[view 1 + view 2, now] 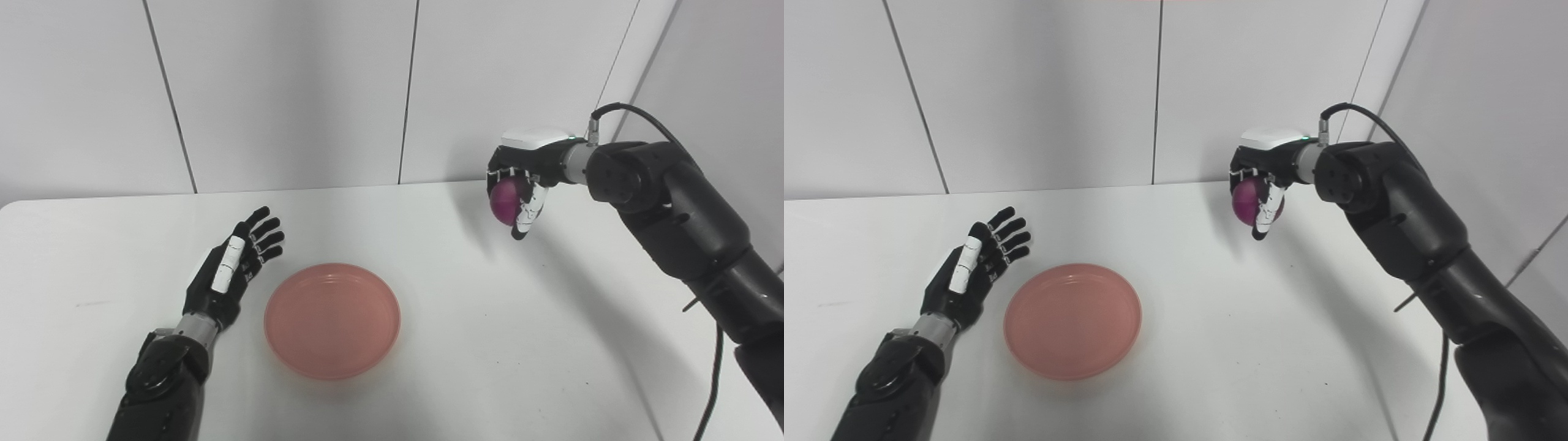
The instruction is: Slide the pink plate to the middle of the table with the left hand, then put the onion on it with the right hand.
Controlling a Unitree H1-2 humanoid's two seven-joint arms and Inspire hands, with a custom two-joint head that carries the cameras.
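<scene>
The pink plate (332, 320) lies flat and empty on the white table (465, 343), a little left of centre. Just left of it, my left hand (233, 266) rests open, fingers straight and apart, clear of the plate's rim. My right hand (520, 187) hangs in the air above the table's far right part, shut on the purple onion (507, 202). The onion shows between the fingers (528, 211) and is well to the right of the plate and higher than it.
White wall panels stand behind the table's far edge. A black cable (710, 392) hangs along my right arm. The right arm casts a shadow on the table under the onion.
</scene>
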